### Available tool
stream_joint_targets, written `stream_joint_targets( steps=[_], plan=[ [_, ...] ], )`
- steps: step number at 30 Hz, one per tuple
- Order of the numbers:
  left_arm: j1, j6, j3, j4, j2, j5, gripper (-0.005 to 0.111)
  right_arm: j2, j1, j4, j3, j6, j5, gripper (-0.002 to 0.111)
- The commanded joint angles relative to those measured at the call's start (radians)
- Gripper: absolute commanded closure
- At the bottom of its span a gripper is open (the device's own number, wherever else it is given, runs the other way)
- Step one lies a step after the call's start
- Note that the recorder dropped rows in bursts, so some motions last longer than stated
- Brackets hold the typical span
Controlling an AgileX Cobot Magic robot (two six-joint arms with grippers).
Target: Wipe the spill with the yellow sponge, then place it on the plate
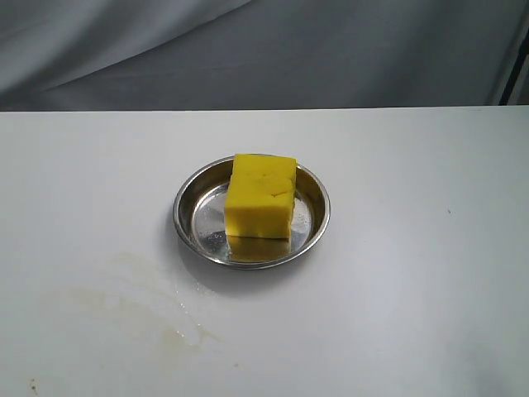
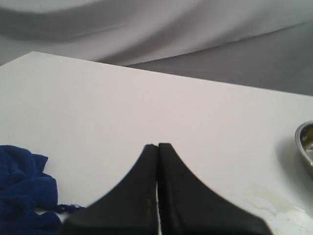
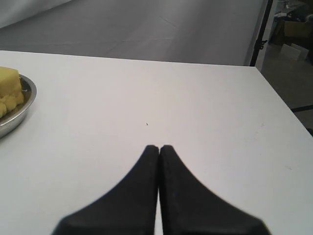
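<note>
The yellow sponge (image 1: 261, 198) lies inside the round steel plate (image 1: 188, 207) in the middle of the white table; the right wrist view catches its corner (image 3: 9, 88) and the plate's rim (image 3: 25, 105). A faint yellowish spill (image 1: 165, 310) streaks the table in front of the plate to the left, and shows pale in the left wrist view (image 2: 266, 203), beside the plate's edge (image 2: 303, 144). My left gripper (image 2: 158, 146) is shut and empty above bare table. My right gripper (image 3: 159, 147) is also shut and empty, away from the plate. Neither gripper appears in the exterior view.
A dark blue cloth (image 2: 22, 191) lies crumpled on the table close to the left gripper. The table's far edge (image 1: 264, 109) meets a grey backdrop. The right wrist view shows the table's side edge (image 3: 281, 105) with a black stand (image 3: 259, 34) beyond.
</note>
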Motion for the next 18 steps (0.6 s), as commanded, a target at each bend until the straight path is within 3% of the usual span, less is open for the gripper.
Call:
stream_joint_targets(
  steps=[1, 18],
  plan=[
    [0.003, 0.088, 0.012, -0.029, -0.002, -0.038, 0.107, -0.006, 0.004, -0.004, 0.003, 0.0, -0.001, 0.108],
    [0.003, 0.088, 0.012, -0.029, -0.002, -0.064, 0.107, -0.006, 0.004, -0.004, 0.003, 0.0, -0.001, 0.108]
  ],
)
